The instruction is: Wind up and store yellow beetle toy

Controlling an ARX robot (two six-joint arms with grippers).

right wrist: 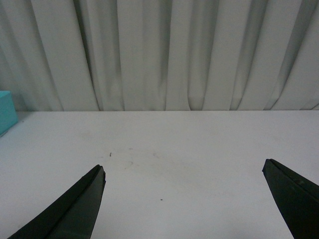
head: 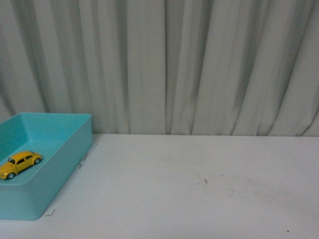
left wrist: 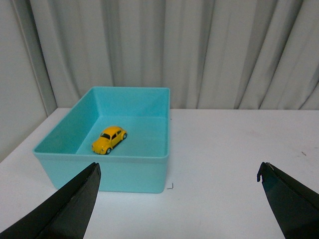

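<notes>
White table (head: 199, 189), grey curtain (head: 199, 64) | yellow beetle toy (left wrist: 109, 139) inside teal bin (left wrist: 149, 174) at left edge | left gripper (left wrist: 179, 199), right gripper (right wrist: 184, 199) spread apart, empty, wrist views only.

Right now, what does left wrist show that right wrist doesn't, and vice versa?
Left wrist only: the yellow beetle toy sitting inside the teal bin, whose whole interior is visible, and the open left gripper. Right wrist only: the open right gripper over bare tabletop with small dark specks; just a sliver of the bin shows at the frame edge, no toy. Both: white table, grey curtain, gripper holding nothing.
</notes>
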